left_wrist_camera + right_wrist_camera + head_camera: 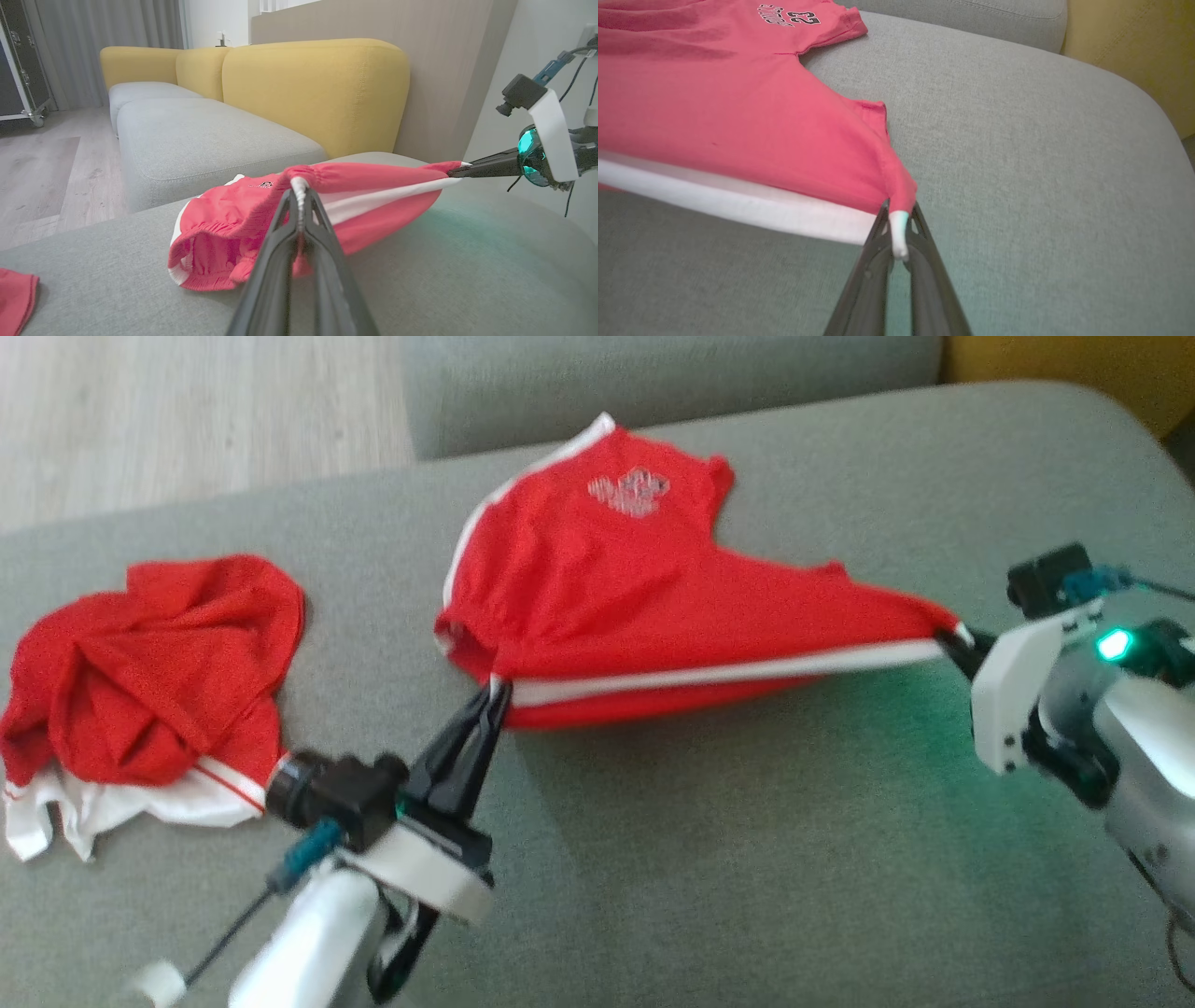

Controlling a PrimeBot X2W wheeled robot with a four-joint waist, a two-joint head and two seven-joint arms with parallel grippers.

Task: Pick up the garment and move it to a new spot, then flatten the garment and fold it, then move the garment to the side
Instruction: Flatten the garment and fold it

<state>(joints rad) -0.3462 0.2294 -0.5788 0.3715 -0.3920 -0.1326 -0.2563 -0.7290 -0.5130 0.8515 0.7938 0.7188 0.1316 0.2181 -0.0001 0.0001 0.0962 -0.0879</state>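
The garment [616, 579] is a pair of red shorts with white side stripes and a small printed logo, stretched across the grey cushion [747, 821]. My left gripper [495, 691] is shut on its elastic waistband corner [299, 184]. My right gripper [954, 642] is shut on the opposite corner, at the hem where the white stripe ends [899, 228]. The near white-striped edge is pulled taut and lifted between both grippers, while the far part rests on the cushion. The right gripper [460, 171] appears at the right in the left wrist view.
A second red and white garment [149, 681] lies crumpled at the cushion's left. Another grey seat [201, 135] and yellow backrests [317, 88] stand beyond. Wooden floor [187, 411] lies past the far left edge.
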